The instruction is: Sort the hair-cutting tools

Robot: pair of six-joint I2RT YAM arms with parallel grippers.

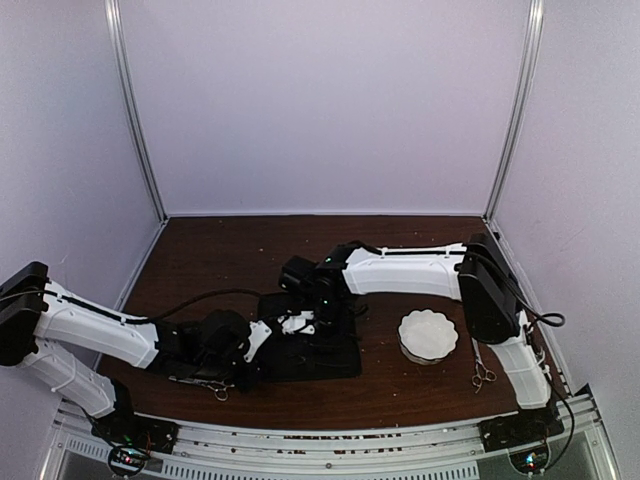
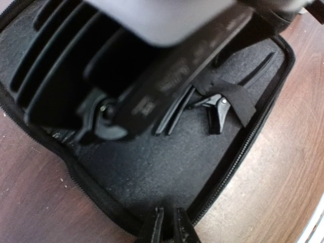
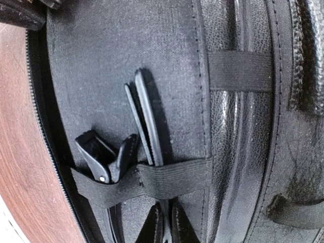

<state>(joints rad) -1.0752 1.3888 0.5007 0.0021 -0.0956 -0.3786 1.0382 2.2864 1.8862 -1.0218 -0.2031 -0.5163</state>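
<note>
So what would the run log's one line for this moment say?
left gripper: shut on zip case rim | right gripper: shut on slim black clip under elastic strap | far-right scissors: loose on table

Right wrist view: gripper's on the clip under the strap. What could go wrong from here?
The strap holds the clip: pulling may snag and drag the case, though the left gripper pinches its edge. The right gripper has only the thin end; it may slip. The other clip shares that strap and could come loose.
</note>
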